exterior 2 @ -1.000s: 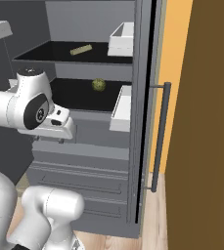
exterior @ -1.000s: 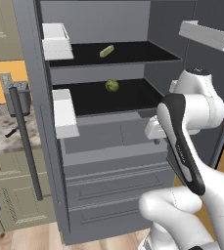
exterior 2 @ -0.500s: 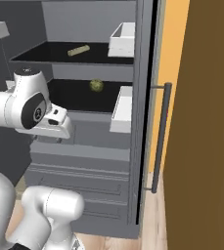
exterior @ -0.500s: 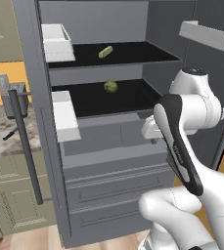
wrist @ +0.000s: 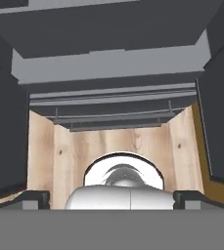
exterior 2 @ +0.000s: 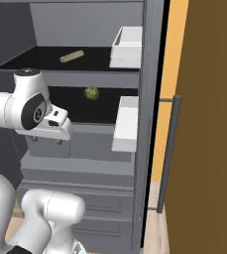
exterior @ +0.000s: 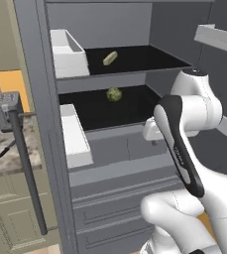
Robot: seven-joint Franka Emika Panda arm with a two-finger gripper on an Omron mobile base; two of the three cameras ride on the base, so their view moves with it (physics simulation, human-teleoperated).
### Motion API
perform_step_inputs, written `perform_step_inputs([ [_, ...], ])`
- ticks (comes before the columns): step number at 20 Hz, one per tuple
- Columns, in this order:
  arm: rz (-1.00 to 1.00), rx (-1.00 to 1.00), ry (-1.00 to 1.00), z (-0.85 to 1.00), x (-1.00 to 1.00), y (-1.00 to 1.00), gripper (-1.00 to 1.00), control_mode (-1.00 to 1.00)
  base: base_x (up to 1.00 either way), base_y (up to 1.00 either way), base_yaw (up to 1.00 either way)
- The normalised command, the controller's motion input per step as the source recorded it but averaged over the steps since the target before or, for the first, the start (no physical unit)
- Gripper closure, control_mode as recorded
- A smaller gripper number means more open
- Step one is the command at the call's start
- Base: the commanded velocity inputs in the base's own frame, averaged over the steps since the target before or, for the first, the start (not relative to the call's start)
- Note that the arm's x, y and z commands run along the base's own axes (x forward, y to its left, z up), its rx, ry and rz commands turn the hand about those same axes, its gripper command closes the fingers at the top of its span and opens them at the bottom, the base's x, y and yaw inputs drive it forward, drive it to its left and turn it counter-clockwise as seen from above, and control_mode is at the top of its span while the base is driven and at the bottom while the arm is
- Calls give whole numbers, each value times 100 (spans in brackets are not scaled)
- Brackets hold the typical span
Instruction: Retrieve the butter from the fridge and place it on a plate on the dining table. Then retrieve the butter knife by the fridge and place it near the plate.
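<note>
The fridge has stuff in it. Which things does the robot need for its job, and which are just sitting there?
Needed for the job:
- butter, on the upper shelf
- fridge, doors open
- butter knife, on the counter beside the fridge

Just sitting there:
- green ball, on the lower shelf
- white door bins

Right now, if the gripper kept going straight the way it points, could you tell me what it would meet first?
Probably the wooden floor in front of the fridge: the open gripper points downward past the fridge's lower drawers, though depth there is hard to judge.

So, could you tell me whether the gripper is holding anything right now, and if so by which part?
Nothing is held. The gripper is open with nothing between its fingertips, and the butter lies untouched on the fridge's upper shelf.
</note>
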Motion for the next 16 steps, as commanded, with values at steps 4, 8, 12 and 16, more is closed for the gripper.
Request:
perform_step_inputs([
  [4,0,0,0,0,0,0,-100,100,58,-2,1],
  [8,0,0,0,0,0,0,-100,100,73,0,0],
  [12,0,0,0,0,0,0,-100,100,75,0,0],
  [16,0,0,0,0,0,0,-100,100,74,0,0],
])
